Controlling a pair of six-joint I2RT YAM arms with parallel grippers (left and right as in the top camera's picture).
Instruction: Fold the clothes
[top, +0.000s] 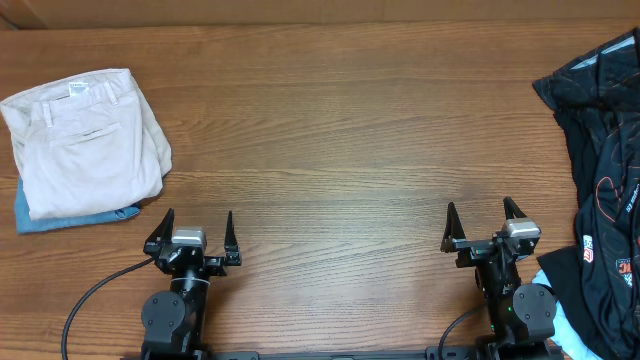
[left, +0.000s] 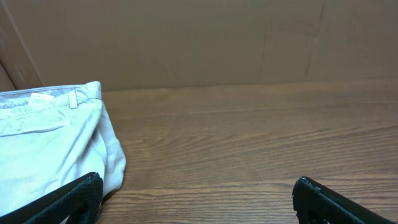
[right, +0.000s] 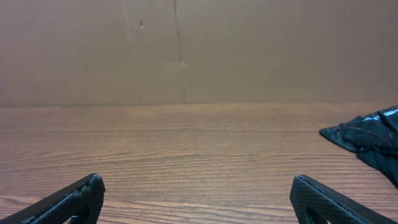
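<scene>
Left hand (top: 198, 228) and right hand (top: 480, 218) gape empty, near edge. We judge folding under way; next, reach right for the crumpled black sports top (top: 600, 150).

Both arms sit folded low at the bottom edge of the overhead frame, one at lower left, one at lower right. The left gripper (top: 198, 215) points toward the top of the frame, jaws spread wide. The right gripper (top: 479, 205) does likewise, leaning slightly toward the upper left. In the left wrist view the black fingers (left: 78, 198) show only in the bottom corners, well apart. The right wrist view shows its fingers (right: 74, 198) the same way.
</scene>
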